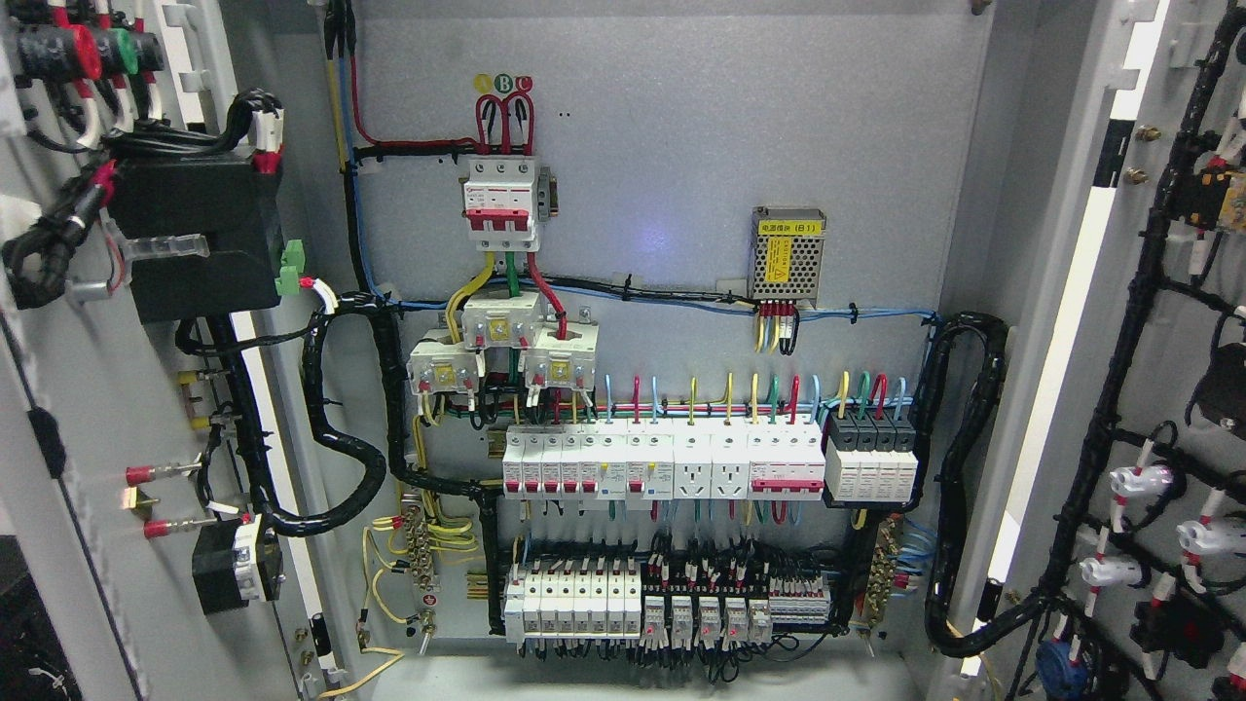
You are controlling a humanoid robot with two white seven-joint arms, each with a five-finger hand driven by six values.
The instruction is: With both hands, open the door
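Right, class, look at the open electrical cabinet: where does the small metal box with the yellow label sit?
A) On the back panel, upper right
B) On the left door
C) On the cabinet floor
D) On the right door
A: the metal box with the yellow label is fixed to the grey back panel, upper right, above the rows of breakers.

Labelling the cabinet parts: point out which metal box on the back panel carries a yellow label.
The small perforated metal box at upper right of the back panel; it has a yellow label across its front. The breakers are white with red.
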